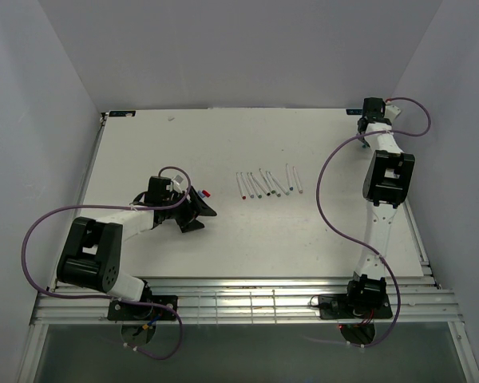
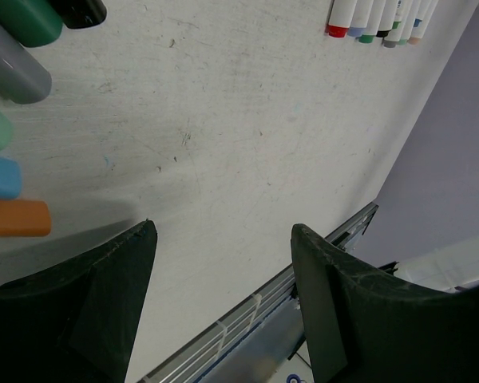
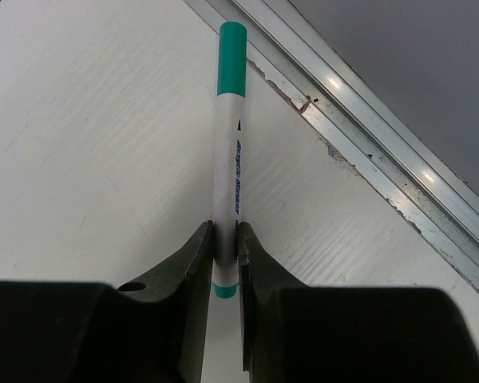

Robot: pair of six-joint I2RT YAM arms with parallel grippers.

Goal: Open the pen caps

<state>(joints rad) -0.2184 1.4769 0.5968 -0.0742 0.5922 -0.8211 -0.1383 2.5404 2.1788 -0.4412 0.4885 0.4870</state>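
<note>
My right gripper is shut on the white barrel of a pen. The pen points away from the wrist, with its teal pen cap on the far end and a teal tip behind the fingers. In the top view this gripper is at the table's far right corner. My left gripper stands open over bare table with nothing between its fingers, left of centre. Several uncapped white pens lie in a row mid-table, their coloured ends showing at the top of the left wrist view.
Several coloured cap-like cylinders, among them green, grey, blue and orange, reach in from the left edge of the left wrist view. Small red and blue pieces lie by the left gripper. A metal rail borders the table near the held pen.
</note>
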